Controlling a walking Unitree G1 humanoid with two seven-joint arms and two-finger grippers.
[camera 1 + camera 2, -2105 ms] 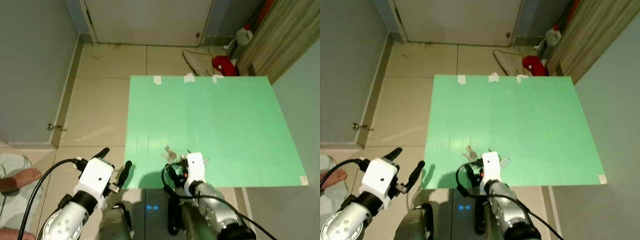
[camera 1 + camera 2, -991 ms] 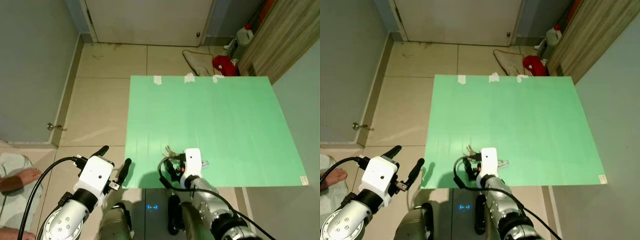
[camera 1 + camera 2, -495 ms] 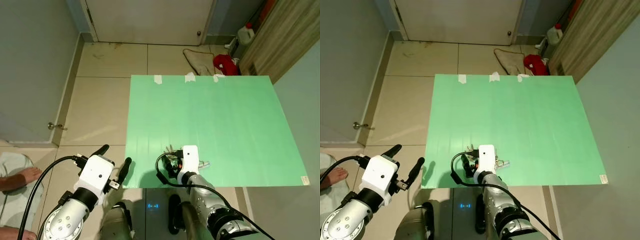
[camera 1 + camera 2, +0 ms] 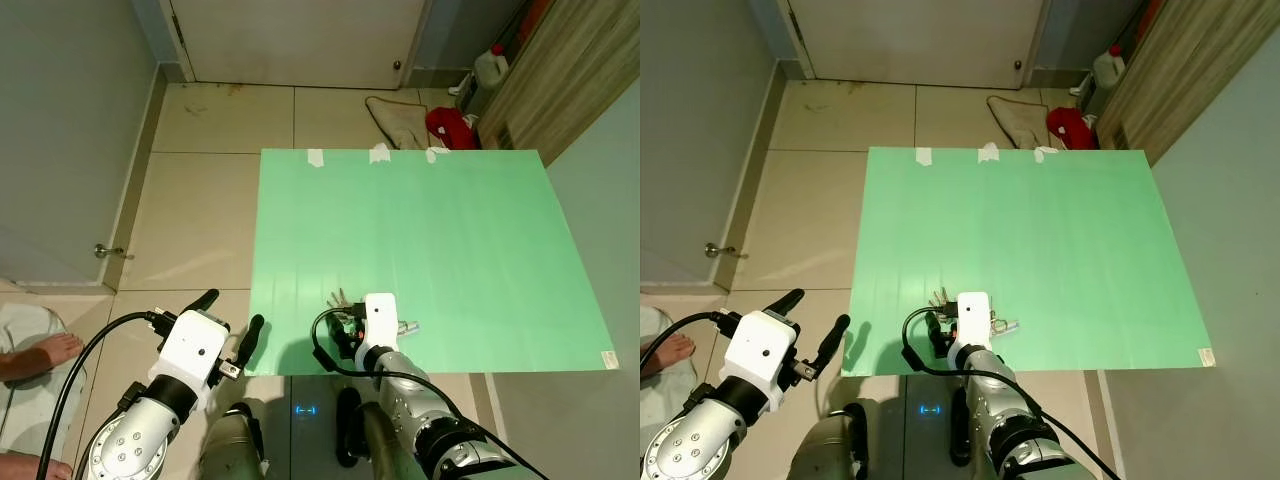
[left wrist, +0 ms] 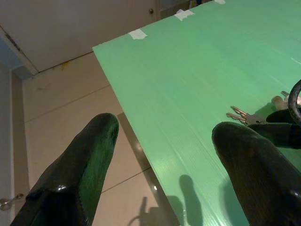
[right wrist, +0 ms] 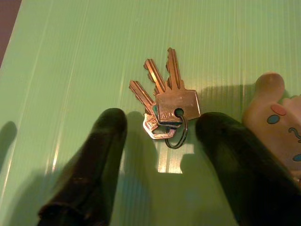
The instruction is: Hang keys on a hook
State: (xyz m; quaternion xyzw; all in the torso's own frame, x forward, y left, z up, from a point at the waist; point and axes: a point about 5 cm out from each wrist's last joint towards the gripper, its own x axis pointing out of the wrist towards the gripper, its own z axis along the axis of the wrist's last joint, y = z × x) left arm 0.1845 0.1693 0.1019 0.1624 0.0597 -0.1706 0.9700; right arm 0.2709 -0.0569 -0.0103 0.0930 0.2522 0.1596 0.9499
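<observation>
Green mat (image 4: 420, 240) holds keys (image 6: 164, 106); right tool (image 6: 162, 129) open astride them, gripping nothing

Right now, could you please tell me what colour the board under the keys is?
The board is mint green, clearest in the right wrist view.

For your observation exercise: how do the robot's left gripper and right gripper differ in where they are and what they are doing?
1. The right gripper is low over the green board, its fingers open either side of the keys; the left gripper hangs off the board's edge, above the floor tiles.
2. The right gripper is placed to grasp; the left gripper has nothing between its fingers.

Both are open, with two black fingers.
</observation>
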